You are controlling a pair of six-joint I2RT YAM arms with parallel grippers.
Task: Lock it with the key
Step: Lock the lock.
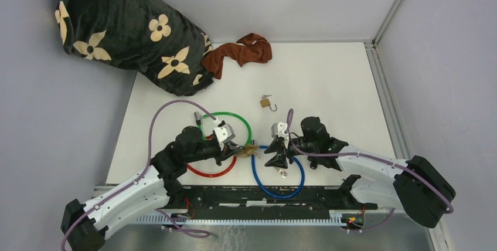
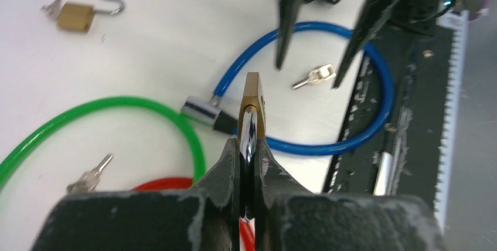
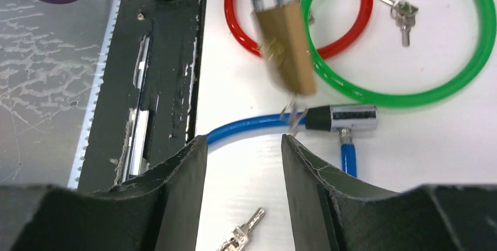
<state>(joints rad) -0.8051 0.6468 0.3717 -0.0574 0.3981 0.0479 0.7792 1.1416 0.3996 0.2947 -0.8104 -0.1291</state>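
My left gripper [image 2: 249, 151] is shut on the silver shackle of a brass padlock [image 2: 252, 95] and holds it above the table, body pointing toward the right arm. The padlock also shows, blurred, in the right wrist view [image 3: 287, 46] and in the top view [image 1: 252, 150]. My right gripper [image 3: 243, 145] is open and empty, fingers nearly level. A small silver key [image 3: 243, 236] lies on the table just below and between its fingers, inside the blue cable loop. The key also shows in the left wrist view [image 2: 316, 77].
A blue cable lock [image 2: 381, 87], a green cable [image 2: 146, 105] and a red cable [image 3: 234, 22] lie around the grippers. A second open brass padlock [image 1: 266, 103] lies further back. Spare keys [image 3: 403, 13] sit inside the green loop. A brown cloth [image 1: 240, 54] and a blanket bundle [image 1: 129, 22] lie at the back.
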